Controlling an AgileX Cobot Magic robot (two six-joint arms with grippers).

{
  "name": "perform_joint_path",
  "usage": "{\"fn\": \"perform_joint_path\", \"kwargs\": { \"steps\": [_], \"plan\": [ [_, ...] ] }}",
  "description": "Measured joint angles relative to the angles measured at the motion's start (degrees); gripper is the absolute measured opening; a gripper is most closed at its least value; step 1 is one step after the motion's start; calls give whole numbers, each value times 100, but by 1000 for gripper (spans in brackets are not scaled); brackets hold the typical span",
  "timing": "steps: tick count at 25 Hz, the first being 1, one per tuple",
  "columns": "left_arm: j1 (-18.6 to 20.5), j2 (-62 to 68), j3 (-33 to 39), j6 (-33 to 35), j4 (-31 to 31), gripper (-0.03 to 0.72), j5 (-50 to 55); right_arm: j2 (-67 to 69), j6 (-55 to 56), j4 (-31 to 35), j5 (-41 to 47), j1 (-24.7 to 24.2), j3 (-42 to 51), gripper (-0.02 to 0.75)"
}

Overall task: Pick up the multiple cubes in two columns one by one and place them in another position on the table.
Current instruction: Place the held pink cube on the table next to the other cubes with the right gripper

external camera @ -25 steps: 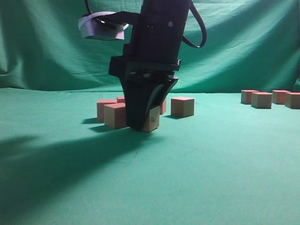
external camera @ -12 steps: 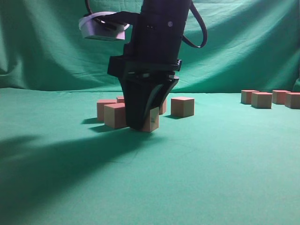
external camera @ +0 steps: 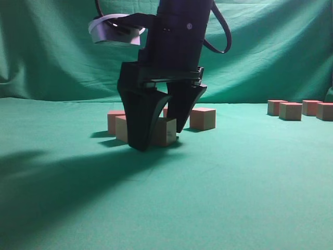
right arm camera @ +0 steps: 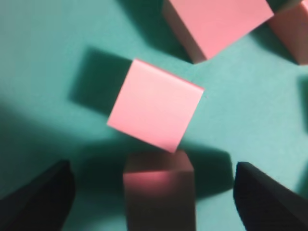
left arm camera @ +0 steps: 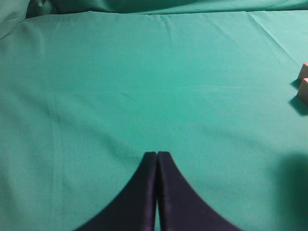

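Right end effector (external camera: 158, 133): standing with its fingers spread wide apart and gripping nothing, its tips reaching down nearly to the table (external camera: 234, 192).
Target cube (right arm camera: 159, 190): sitting on the table directly between the two fingers, in the wrist view centred in the gap with clear cloth showing on both sides.
Neighbouring cube (right arm camera: 155, 104): lying just beyond the target, turned at an angle, one corner nearly touching it.
Grasp axis: cube faces appearing roughly square to the fingers, so a straight close is looking sufficient.
Left end effector (left arm camera: 157, 159): hovering with its fingers pressed together, empty, over bare cloth and well apart from the cluster.
Waiting cubes (external camera: 302, 109): resting in two columns far to the right.
Nearer arm: right.
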Motion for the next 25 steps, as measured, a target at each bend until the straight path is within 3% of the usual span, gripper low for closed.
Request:
{"fn": "perform_joint_path", "kwargs": {
  "steps": [14, 16, 17, 21, 25],
  "plan": [
    [0, 0, 0, 0, 0, 0, 0, -1221, 386, -532, 672, 0, -283, 591],
    [0, 0, 0, 0, 0, 0, 0, -1462, 644, -796, 871, 0, -331, 591],
    [0, 0, 0, 0, 0, 0, 0, -1590, 782, -1019, 970, 0, -341, 545],
    [0, 0, 0, 0, 0, 0, 0, -2020, 1329, -1955, 1592, 0, -341, 544],
    [0, 0, 0, 0, 0, 0, 0, -2297, 1924, -2319, 1824, -393, -341, 544]
  ]
}}
